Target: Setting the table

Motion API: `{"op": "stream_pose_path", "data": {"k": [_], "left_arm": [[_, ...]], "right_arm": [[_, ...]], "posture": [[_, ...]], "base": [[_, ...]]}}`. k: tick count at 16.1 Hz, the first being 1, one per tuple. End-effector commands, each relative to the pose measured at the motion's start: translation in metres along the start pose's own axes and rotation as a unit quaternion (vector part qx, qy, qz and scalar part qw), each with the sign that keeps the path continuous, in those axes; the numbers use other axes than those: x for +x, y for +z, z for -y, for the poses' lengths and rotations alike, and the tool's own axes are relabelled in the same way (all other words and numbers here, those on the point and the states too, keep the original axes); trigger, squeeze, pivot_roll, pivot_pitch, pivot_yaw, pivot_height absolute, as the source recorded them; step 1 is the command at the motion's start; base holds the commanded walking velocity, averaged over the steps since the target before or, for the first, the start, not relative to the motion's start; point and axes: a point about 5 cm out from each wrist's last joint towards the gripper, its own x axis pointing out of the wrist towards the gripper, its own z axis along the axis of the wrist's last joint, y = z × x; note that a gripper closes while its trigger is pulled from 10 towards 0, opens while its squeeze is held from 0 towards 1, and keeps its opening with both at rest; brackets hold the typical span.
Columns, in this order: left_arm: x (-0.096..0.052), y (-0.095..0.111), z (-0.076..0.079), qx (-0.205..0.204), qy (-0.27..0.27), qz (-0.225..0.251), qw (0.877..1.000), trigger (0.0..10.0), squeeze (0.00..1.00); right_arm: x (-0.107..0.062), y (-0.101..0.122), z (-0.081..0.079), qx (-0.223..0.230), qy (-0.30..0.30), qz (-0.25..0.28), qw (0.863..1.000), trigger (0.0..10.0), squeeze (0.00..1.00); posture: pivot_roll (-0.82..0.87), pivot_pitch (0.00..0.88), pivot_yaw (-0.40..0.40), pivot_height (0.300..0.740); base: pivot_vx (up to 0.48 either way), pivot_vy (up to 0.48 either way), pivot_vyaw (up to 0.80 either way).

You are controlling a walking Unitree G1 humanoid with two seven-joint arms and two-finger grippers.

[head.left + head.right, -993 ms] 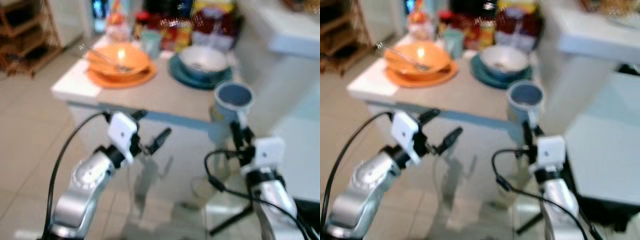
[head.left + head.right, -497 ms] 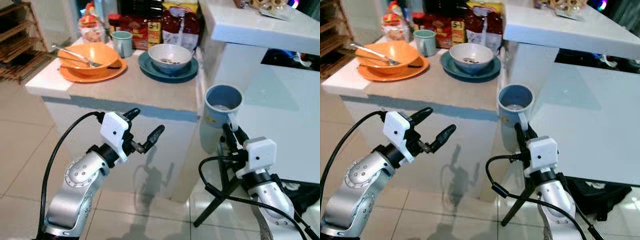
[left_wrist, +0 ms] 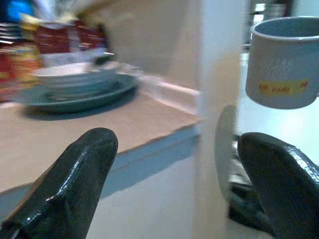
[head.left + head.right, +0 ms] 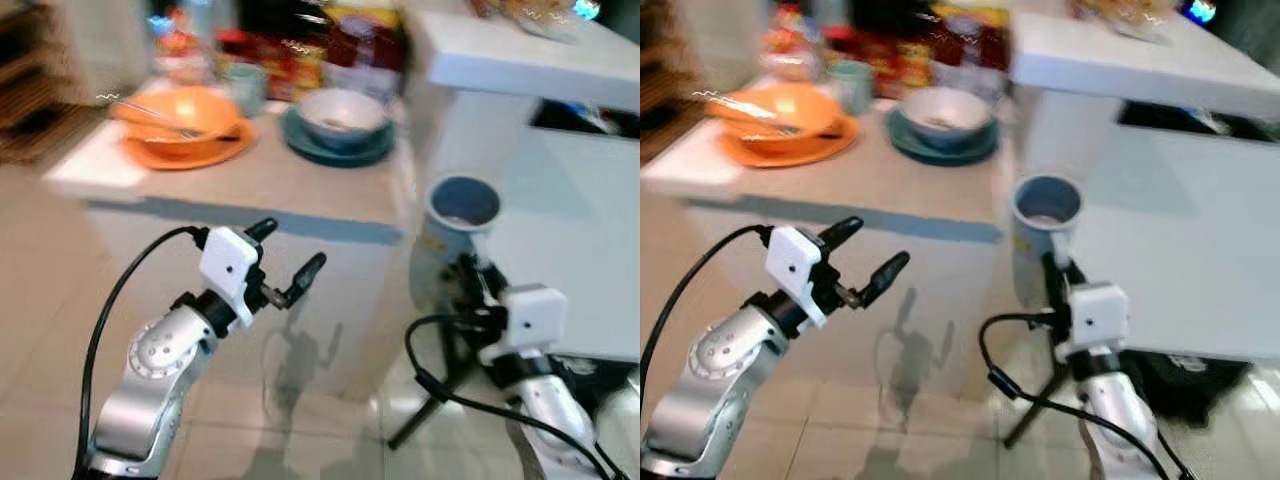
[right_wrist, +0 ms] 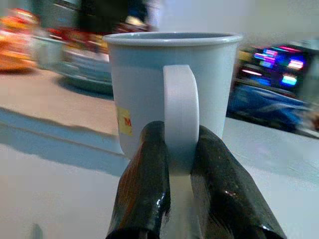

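The pale blue mug (image 5: pixel 169 89) stands upright, its handle pinched by the right gripper (image 5: pixel 182 164); it hangs off the table's (image 4: pixel 300 185) right corner, near the grey bowl (image 4: pixel 343 111).

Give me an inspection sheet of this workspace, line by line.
Surface: beige counter, bare near its front edge.
Job's things: blue mug held by its handle, off the counter's right corner; grey bowl on a teal plate; orange bowl with cutlery on an orange plate; small teal cup.
Clutter: red packets at the back.
Grippers: left gripper open, before the counter; right gripper shut on the mug handle.
Cables: black cable on the left arm, another by the right arm.
Surroundings: tiled floor, white worktop.
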Motion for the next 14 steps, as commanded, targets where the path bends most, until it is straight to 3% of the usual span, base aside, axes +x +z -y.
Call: {"op": "stream_pose_path", "data": {"k": [1, 6, 10, 14], "left_arm": [[0.003, 0.0, 0.004, 0.002, -0.009, 0.001, 1.0, 10.0, 0.0], [0.001, 0.0, 0.002, -0.001, 0.005, 0.003, 1.0, 10.0, 0.0], [0.002, 0.002, -0.006, -0.01, 0.049, 0.011, 0.999, 10.0, 0.0], [0.01, 0.009, -0.016, 0.005, 0.107, 0.019, 0.994, 10.0, 0.0]], "right_arm": [[-0.001, 0.009, 0.008, -0.005, -0.022, 0.021, 1.0, 10.0, 0.0], [-0.001, 0.011, 0.011, -0.006, -0.026, 0.023, 0.999, 10.0, 0.0], [0.011, 0.013, 0.018, -0.04, -0.032, 0.007, 0.999, 10.0, 0.0], [0.025, 0.013, 0.037, -0.051, -0.086, -0.013, 0.995, 10.0, 0.0]], "posture": [[0.05, 0.0, -0.07, 0.74], [0.05, 0.0, -0.072, 0.74], [0.04, 0.013, -0.074, 0.74], [0.04, 0.019, -0.076, 0.74]], "base": [[0.0, -0.45, -0.79], [0.0, -0.48, -0.79], [0.0, -0.48, 0.0], [0.0, -0.48, 0.0]]}}
